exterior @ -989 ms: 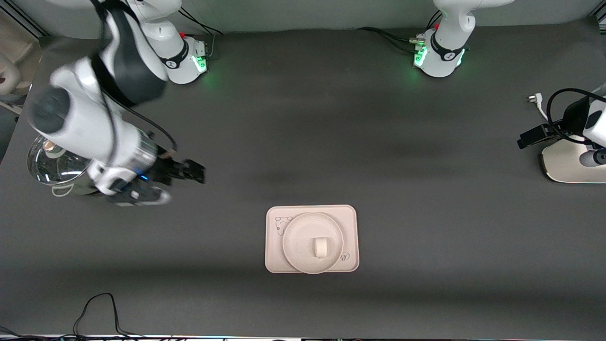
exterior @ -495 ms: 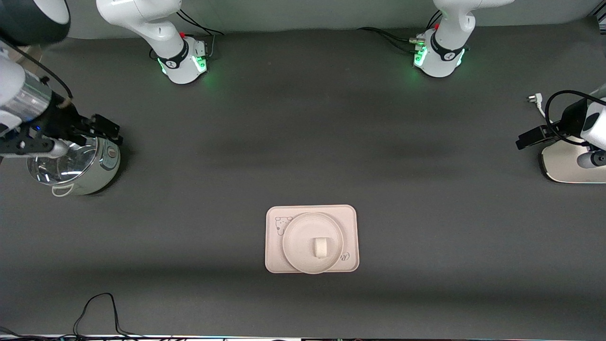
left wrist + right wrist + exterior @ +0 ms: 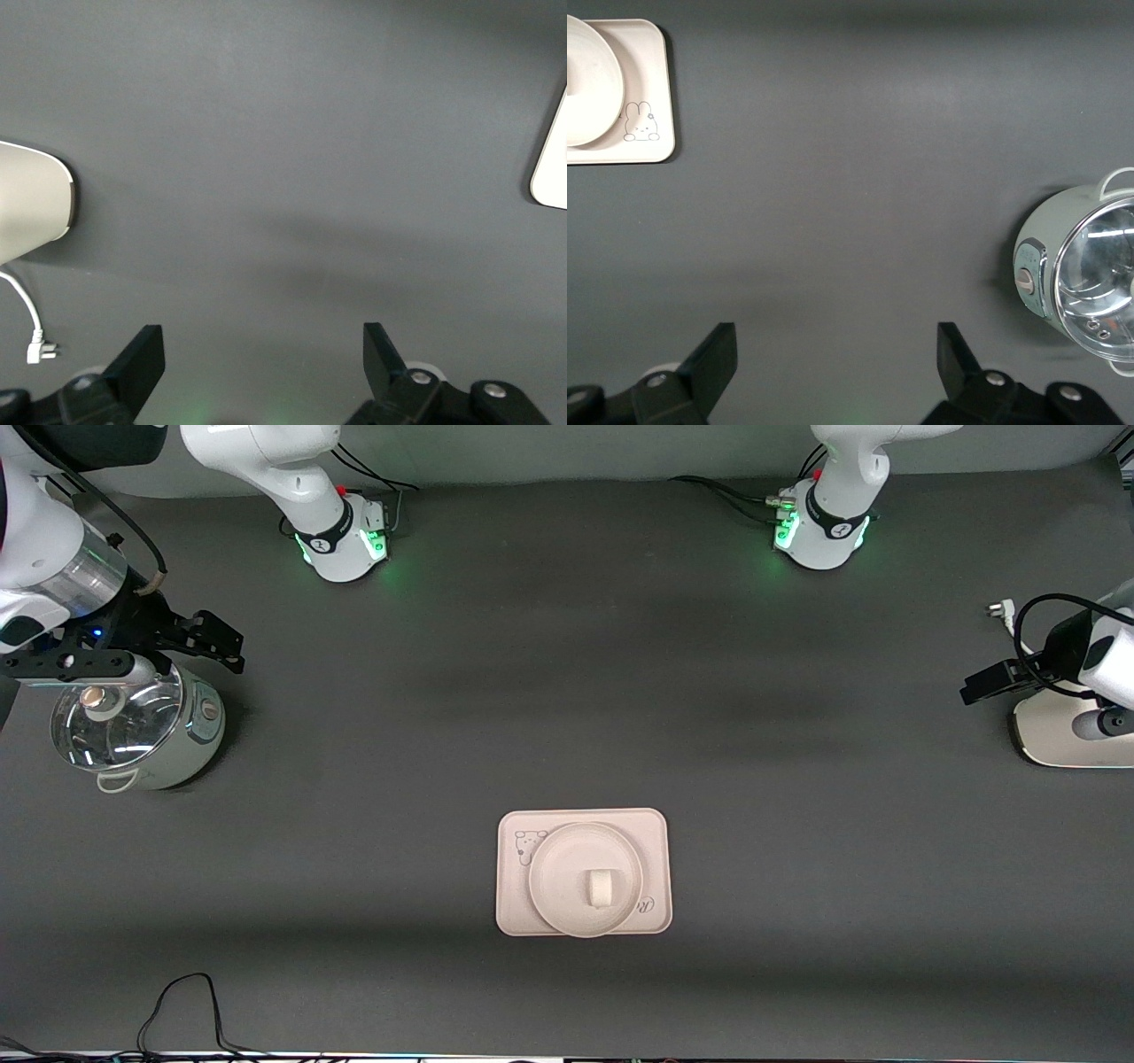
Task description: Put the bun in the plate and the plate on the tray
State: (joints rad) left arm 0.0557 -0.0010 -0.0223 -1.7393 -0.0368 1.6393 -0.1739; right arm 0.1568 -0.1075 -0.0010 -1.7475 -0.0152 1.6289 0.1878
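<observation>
The bun (image 3: pixel 599 887) sits in the plate (image 3: pixel 554 868), which rests on the tray (image 3: pixel 514 908), so I judge the job done. My right end effector (image 3: pixel 213 640) hangs wide and empty by the electric pot (image 3: pixel 133 731); my left end effector (image 3: pixel 264 372), also wide, is parked at the bench's (image 3: pixel 567 691) left-arm end.

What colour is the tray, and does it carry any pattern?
The tray is cream-pink, with a small cartoon rabbit drawing at one corner, clearest in the right wrist view.

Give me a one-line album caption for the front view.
Bun sits on the plate on the tray; right gripper over the pot, fingers open.
</observation>
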